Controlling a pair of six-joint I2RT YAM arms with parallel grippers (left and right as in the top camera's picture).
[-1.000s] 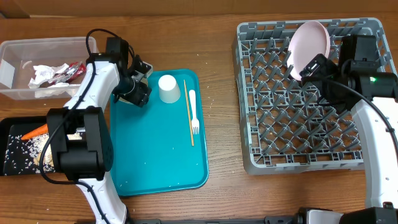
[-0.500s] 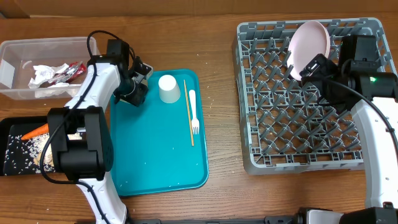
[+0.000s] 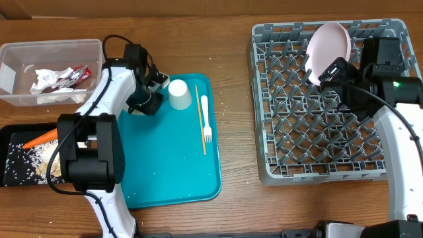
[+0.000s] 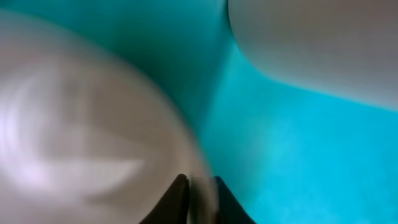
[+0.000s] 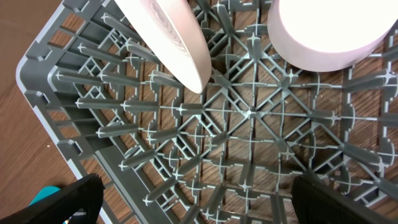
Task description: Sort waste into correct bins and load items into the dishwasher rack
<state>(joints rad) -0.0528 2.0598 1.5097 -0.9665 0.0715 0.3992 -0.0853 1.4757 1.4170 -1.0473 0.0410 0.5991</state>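
Observation:
In the left wrist view my left gripper is shut on the rim of a blurred white bowl, with the white cup just beyond. From overhead that gripper sits on the teal tray beside the cup and hides the bowl. A white fork and a wooden stick lie to the cup's right. My right gripper hangs open over the grey rack. The pink plate and another bowl stand in the rack.
The clear tub at far left holds white napkins and a red wrapper. The black tray below it holds a carrot piece and beige scraps. The teal tray lies centre-left.
My left gripper has closed from open onto the bowl's rim and shifted slightly right toward the cup. The right arm has stayed still.

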